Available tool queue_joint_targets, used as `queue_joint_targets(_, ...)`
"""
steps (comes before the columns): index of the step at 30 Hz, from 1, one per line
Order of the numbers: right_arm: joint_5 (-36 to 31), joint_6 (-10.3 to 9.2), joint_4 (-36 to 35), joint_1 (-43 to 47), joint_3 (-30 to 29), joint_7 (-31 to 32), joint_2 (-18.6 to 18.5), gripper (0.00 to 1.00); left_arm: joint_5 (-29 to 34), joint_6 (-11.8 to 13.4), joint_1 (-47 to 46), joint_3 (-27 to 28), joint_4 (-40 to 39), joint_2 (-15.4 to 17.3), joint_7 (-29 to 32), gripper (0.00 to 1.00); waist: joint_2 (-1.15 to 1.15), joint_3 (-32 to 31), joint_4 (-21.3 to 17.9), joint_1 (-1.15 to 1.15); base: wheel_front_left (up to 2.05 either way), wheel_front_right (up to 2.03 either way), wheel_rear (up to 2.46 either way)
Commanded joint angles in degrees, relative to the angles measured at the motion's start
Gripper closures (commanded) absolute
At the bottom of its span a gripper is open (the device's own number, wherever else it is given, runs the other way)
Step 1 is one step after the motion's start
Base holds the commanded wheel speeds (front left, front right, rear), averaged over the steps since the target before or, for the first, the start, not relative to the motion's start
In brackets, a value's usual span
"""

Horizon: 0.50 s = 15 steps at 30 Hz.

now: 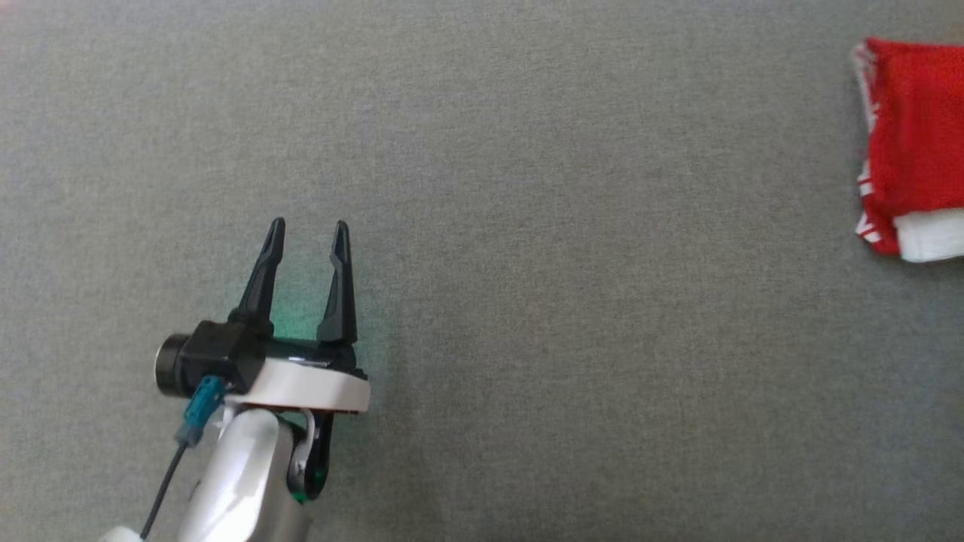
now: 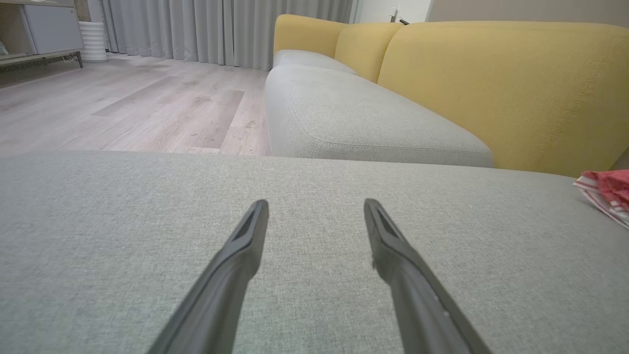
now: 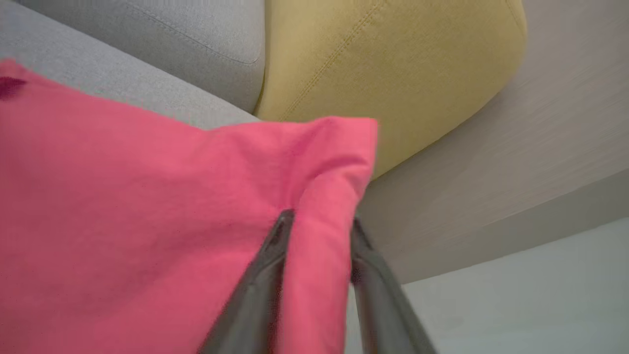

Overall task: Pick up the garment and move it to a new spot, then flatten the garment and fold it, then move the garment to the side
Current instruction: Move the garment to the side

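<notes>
The garment point(image 1: 915, 135) is red with white trim and lies folded on the grey cushion at the far right edge of the head view. Its striped corner point(image 2: 609, 189) shows at the right of the left wrist view. My left gripper point(image 1: 309, 223) hovers open and empty over bare cushion at the lower left, far from the cloth; its two fingers point(image 2: 315, 202) stand well apart. In the blurred right wrist view my right gripper point(image 3: 321, 219) has a fold of the garment point(image 3: 147, 221) between its two fingers, near the cloth's corner, with both fingers against the fabric.
The grey sofa seat point(image 1: 527, 301) spreads wide between my left gripper and the cloth. Yellow back cushions point(image 2: 491, 88) rise behind it, with another grey seat point(image 2: 354, 118) beyond. A wooden floor point(image 2: 123, 103), curtains and a low cabinet point(image 2: 44, 29) lie past the seat's edge.
</notes>
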Motion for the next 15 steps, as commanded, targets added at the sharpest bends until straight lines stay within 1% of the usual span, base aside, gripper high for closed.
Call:
queue_joint_targets(1,-0.95,-0.04,-2.48,-0.9,-0.72,-0.98,-0.56,0.0,0.47,0.14,-1.31,2.12,-1.31,0.39,-0.52,0.0,0.0,-0.83,-0.35,-0.01,0.0,0.0,0.0)
queue_joint_targets(4,-1.53,-0.04,-3.97,-1.13,-1.18,-1.61,1.56,0.0,0.3,0.23,-1.03,2.05,-1.17,0.39,-0.52,0.0,0.0,-2.57,-0.7,-0.01,0.0,0.0,0.0)
queue_joint_targets(7,-1.79,-0.04,-5.98,-0.99,-0.7,-2.12,4.49,0.0,0.08,0.51,-0.26,1.99,-1.32,0.39,-0.52,0.0,0.0,-5.41,-0.89,-0.01,0.0,0.0,0.0)
queue_joint_targets(11,-0.49,-0.04,-9.55,-0.18,0.54,-2.86,9.44,0.0,-0.17,0.88,1.23,1.71,-1.72,0.39,-0.52,0.0,0.0,-9.58,-0.87,-0.01,0.0,0.0,0.0)
queue_joint_targets(15,2.74,-0.04,-14.29,1.65,2.42,-4.07,14.69,0.0,-0.23,1.42,2.7,2.12,-2.53,0.39,-0.52,0.0,0.0,-12.85,-0.59,-0.01,0.0,0.0,0.0)
